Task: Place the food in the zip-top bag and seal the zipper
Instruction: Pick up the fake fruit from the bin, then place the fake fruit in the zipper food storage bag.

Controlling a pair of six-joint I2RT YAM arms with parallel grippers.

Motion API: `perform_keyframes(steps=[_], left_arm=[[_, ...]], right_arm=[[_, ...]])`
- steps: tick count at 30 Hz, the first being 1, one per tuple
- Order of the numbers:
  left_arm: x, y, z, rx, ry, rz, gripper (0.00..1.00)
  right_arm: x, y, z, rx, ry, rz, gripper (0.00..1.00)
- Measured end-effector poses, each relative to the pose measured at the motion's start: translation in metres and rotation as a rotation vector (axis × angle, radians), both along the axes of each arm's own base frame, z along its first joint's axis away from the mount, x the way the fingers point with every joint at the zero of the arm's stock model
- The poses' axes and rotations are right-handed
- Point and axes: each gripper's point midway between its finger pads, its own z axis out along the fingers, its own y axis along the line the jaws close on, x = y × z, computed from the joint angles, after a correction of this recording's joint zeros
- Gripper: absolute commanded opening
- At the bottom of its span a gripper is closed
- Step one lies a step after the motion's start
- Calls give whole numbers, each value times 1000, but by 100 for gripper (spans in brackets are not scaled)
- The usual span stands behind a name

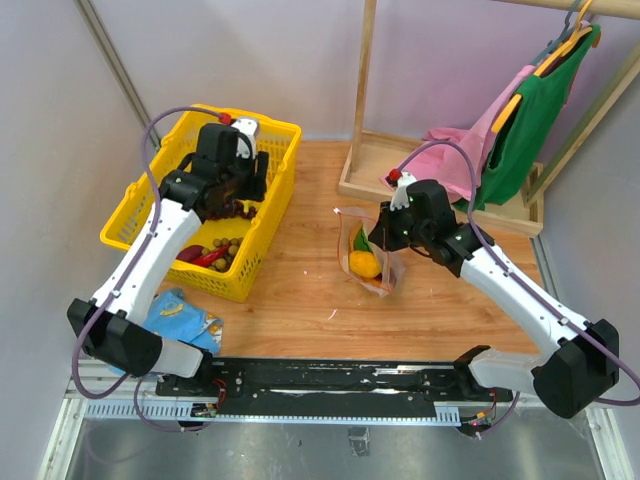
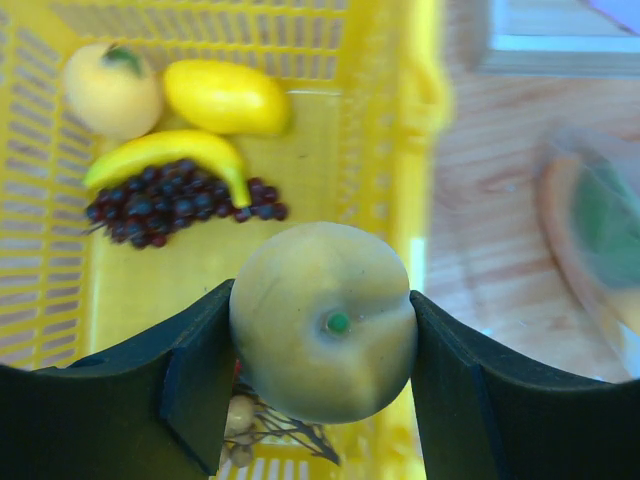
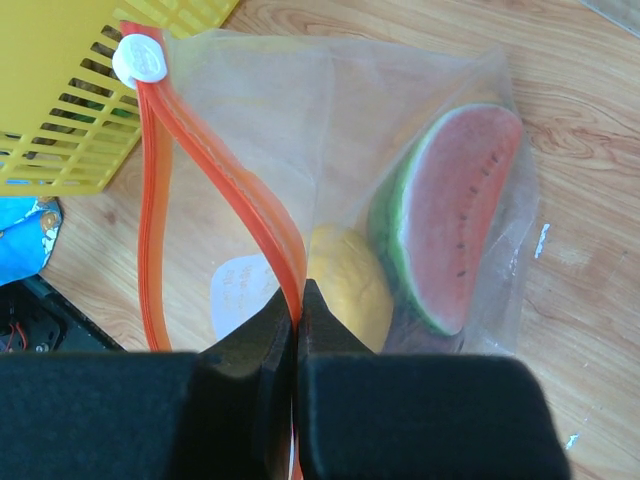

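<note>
My left gripper is shut on a round yellow-green fruit, held above the floor of the yellow basket. Below it lie more food pieces: a banana, dark grapes and two yellow fruits. In the top view the left gripper hangs inside the basket. My right gripper is shut on the red zipper of the zip-top bag, whose mouth gapes open. The white slider sits at the far end. A watermelon wedge and a yellow fruit lie inside the bag.
A wooden clothes rack with green and pink garments stands at the back right, close behind the bag. A blue packet lies at the front left beside the basket. The basket's corner is near the slider.
</note>
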Motion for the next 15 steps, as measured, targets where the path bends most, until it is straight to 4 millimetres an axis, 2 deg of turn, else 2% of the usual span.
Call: perform_keyframes(steps=[5,12,15], left_arm=[[-30,-59,23,-37,-54,-194,35],[-84,-153,48,-113,-131,-511,35],[-102,-182,56,-146,-160,-608,36]], right_arm=[[1,2,5,7,-4,6,2],[1,4,7,13,-2,11,2],[2,4,7,15,-2,10,2]])
